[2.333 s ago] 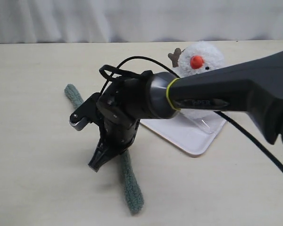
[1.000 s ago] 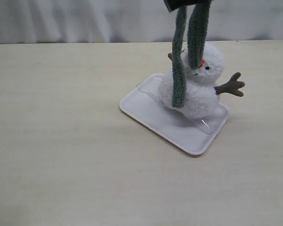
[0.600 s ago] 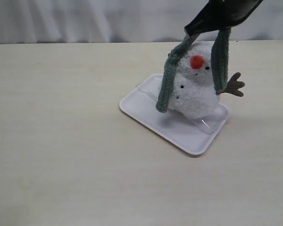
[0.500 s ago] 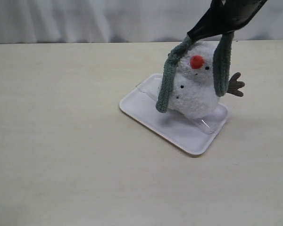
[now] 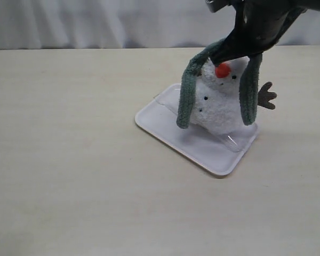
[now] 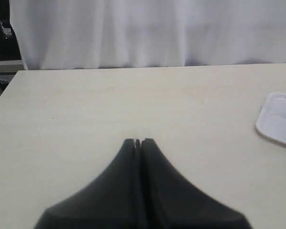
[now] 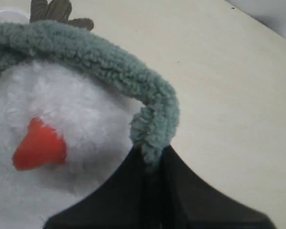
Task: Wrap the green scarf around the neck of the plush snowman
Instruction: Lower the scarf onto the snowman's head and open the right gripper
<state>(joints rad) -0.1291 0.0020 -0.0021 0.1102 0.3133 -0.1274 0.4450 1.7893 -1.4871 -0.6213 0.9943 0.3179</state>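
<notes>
**Right gripper** [image 5: 217, 55] [image 7: 152, 153]: black, two-fingered, on a dark arm coming in from the upper right corner of the exterior view and slanting down and leftward. Tips just above the toy's head, close to the nose. Jaws pinched together on a bunched fold near the middle of the scarf.

**Long, fuzzy, grey-green knit scarf** [image 5: 186, 98] [image 7: 109, 62]: draped over the crown of the head, above the neck crease. One strand hanging down the left side of the body, its rounded end near the tray. Other strand hanging down the right side, just beside the brown twig arm [image 5: 267, 96].

**Small, fluffy, white two-ball plush snowman** [image 5: 218, 109] [image 7: 71, 102]: upright on the far half of the tray. Orange round nose [image 5: 222, 70] [image 7: 38, 145], black bead eye and black buttons showing between the two strands.

**Flat, white, rectangular plastic tray** [image 5: 202, 152] [image 6: 276, 126]: set askew on the pale wooden tabletop [image 5: 69, 160], right of centre.

**Left gripper** [image 6: 138, 141]: black, fingers pressed tight together with nothing between them. Aimed across bare tabletop toward the backdrop, well apart from the tray.

**White pleated curtain** [image 5: 96, 21] [image 6: 133, 33]: hanging along the table's far edge.
</notes>
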